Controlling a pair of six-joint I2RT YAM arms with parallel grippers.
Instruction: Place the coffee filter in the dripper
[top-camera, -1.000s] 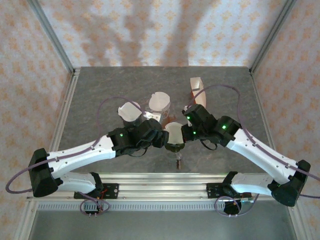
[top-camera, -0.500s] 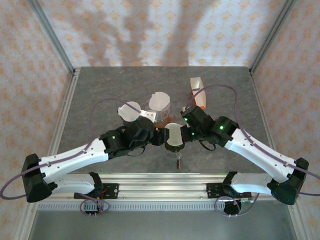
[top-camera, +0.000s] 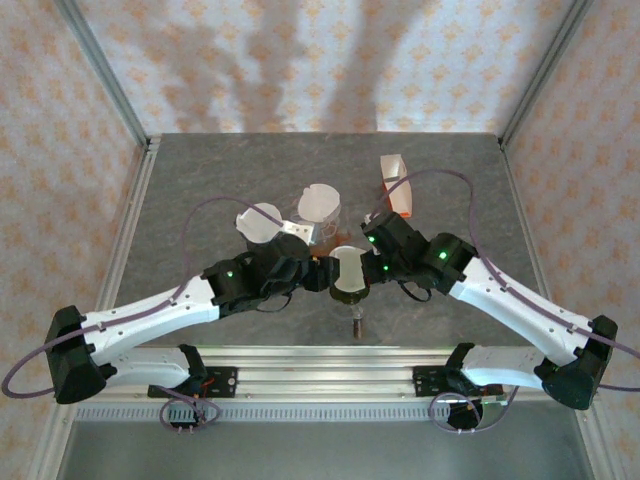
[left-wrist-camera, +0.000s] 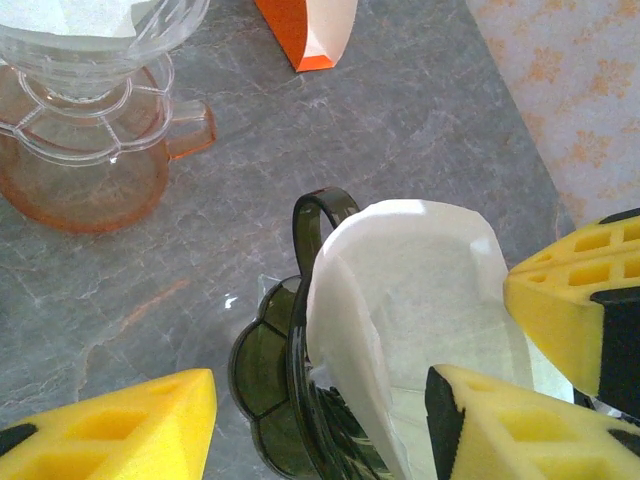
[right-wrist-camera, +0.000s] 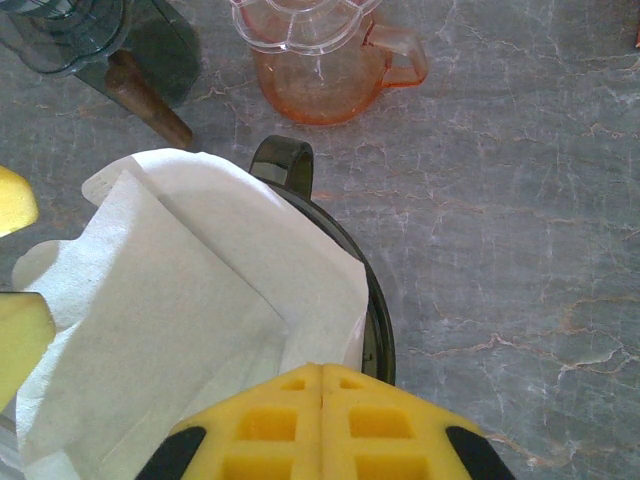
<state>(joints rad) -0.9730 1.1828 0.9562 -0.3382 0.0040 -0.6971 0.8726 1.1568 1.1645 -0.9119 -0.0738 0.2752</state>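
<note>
The right gripper is pressing its two yellow pads flat together and is pinching the near edge of the coffee filter. The left gripper is spread wide, its fingers straddling the dark green dripper. It cannot be told whether either finger is touching the paper. The coffee filter is standing in the dripper's mouth, with its top projecting above the rim.

The dripper is resting on a clear glass server on the grey marbled table, near a pink glass server, an orange-and-white carton and a brown stick. Walls with an orange floral pattern are enclosing the table.

In the top view, the left arm and the right arm are reaching inward and meeting at the dripper from opposite sides.
</note>
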